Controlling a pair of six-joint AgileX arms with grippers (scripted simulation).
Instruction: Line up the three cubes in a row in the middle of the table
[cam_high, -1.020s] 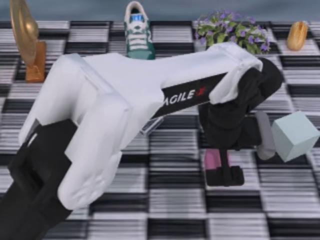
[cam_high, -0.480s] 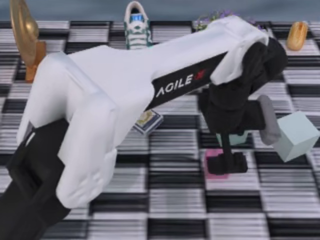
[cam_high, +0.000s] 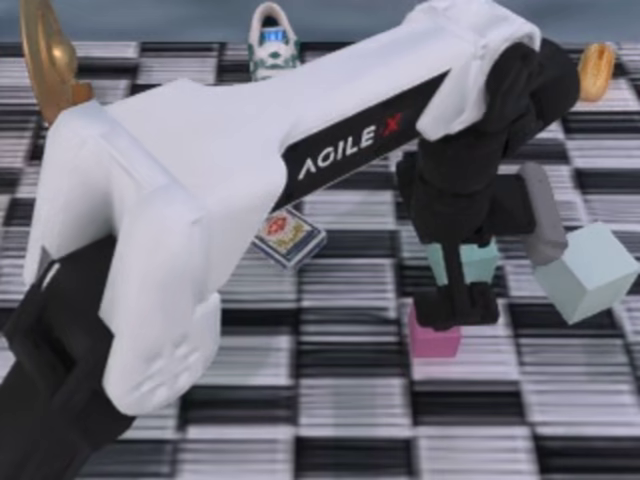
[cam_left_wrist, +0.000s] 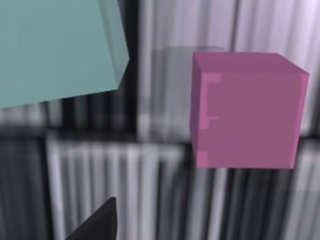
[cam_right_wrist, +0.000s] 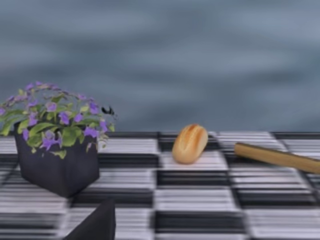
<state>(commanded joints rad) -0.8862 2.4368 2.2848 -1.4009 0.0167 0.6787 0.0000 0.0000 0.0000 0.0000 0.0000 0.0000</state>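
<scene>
Since a second ago, your left claw (cam_high: 457, 312) is lifting off the pink cube (cam_high: 435, 338), released, leaving it on the counter (cam_high: 340, 400) right-center, beside the teal cube (cam_high: 464, 262). Mint cube (cam_high: 592, 272) is sitting apart; you're still owing alignment.

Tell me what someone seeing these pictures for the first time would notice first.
The big white and black left arm sweeps across the top view from lower left, its claw above the small matte pink cube right of the table's middle. Beside it sit the mid-sized matte teal cube and, farther right, the larger pale mint cube. All rest on the black, white and grey striped checkerboard table.
</scene>
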